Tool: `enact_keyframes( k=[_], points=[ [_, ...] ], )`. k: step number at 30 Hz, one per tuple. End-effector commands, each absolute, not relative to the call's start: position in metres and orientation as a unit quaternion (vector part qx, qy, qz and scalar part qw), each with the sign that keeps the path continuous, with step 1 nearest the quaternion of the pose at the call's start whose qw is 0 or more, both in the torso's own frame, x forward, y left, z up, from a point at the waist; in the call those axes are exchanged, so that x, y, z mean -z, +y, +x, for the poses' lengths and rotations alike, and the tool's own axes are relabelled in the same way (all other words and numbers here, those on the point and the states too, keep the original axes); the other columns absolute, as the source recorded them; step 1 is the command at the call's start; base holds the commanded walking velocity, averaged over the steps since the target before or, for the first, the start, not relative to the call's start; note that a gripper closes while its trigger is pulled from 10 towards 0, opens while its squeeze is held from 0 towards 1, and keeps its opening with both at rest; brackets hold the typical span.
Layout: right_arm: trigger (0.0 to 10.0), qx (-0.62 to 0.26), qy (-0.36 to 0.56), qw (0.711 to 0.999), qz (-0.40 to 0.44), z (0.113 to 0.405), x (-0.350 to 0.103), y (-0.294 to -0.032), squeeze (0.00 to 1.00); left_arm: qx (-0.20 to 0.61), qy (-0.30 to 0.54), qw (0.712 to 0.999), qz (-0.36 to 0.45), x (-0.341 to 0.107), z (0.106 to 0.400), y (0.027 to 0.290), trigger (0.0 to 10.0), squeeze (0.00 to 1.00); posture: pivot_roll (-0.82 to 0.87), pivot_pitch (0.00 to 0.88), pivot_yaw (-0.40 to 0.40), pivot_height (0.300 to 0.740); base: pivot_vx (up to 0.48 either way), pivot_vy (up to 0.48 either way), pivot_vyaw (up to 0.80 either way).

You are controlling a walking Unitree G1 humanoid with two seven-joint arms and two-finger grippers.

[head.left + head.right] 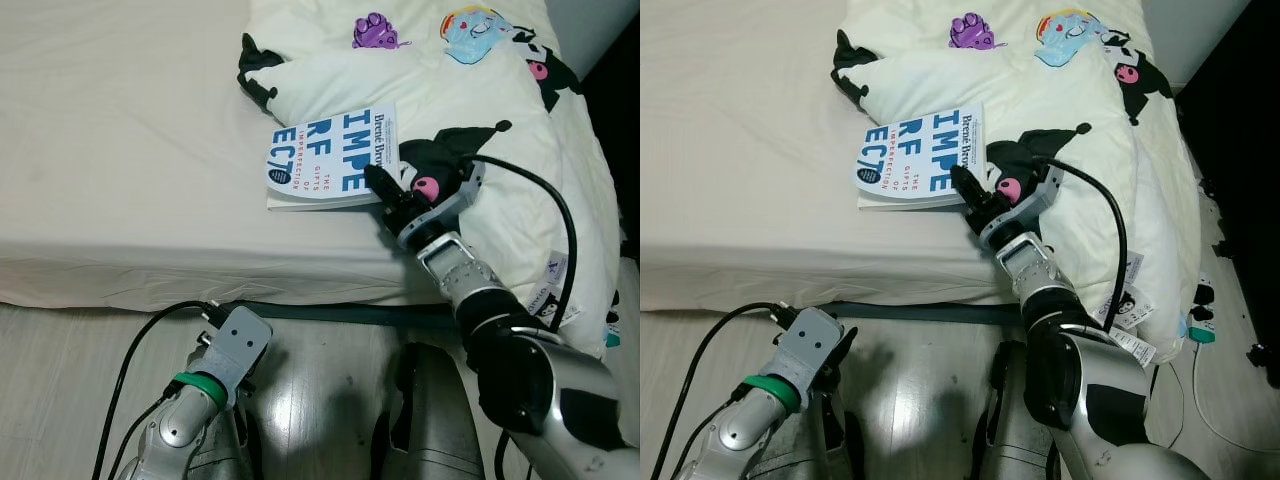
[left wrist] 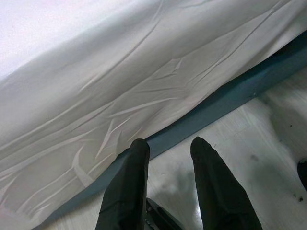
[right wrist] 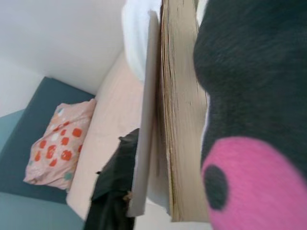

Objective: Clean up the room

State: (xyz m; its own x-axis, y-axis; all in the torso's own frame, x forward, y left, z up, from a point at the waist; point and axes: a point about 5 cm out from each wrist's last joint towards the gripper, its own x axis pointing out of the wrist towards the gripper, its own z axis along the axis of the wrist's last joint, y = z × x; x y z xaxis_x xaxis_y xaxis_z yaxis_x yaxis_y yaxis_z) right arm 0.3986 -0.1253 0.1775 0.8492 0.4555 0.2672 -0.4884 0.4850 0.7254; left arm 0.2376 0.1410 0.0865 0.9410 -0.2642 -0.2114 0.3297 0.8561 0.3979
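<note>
A book [image 1: 335,158] is lying on the bed [image 1: 130,150], its right edge resting against the comforter [image 1: 470,110] heaped along the bed's right side. The right gripper [image 1: 383,186] is touching the book's near right corner. The left gripper [image 2: 168,158] is held well above the floor [image 1: 80,370], before the bed.

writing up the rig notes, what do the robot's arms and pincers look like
Both arms are silver metal with black joint sections. The left arm has a green ring at its wrist and a thin black cable looping to it. The right arm carries a thicker black cable arching over it. Each pincer, left and right, has long black fingers.
</note>
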Motion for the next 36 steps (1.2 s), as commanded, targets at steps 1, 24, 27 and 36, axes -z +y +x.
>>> enact_keyframes(
  k=[1,24,27,36],
  points=[
    [0.0,-0.286,-0.012,0.855,0.433,0.397,-0.176,-0.121,0.00,0.157,0.096,0.958,0.221,-0.079,0.231,0.141,10.0,0.00,0.25,0.305,0.032,0.520,0.000,0.000,0.00],
    [0.0,-0.429,-0.052,0.813,0.389,0.396,-0.214,-0.093,0.00,0.156,0.077,0.961,0.217,-0.080,0.253,0.130,10.0,0.00,0.18,0.231,0.010,0.520,0.000,0.000,0.00],
    [0.0,-0.465,-0.044,0.789,0.399,0.389,-0.209,-0.090,0.00,0.156,0.073,0.961,0.215,-0.080,0.257,0.128,10.0,0.00,0.17,0.217,0.005,0.520,0.000,0.000,0.00],
    [10.0,-0.508,0.023,0.764,0.398,0.357,-0.161,-0.091,0.00,0.160,0.039,0.959,0.232,-0.087,0.265,0.121,10.0,0.00,0.13,0.208,0.000,0.520,0.000,0.000,0.00]
  ],
)
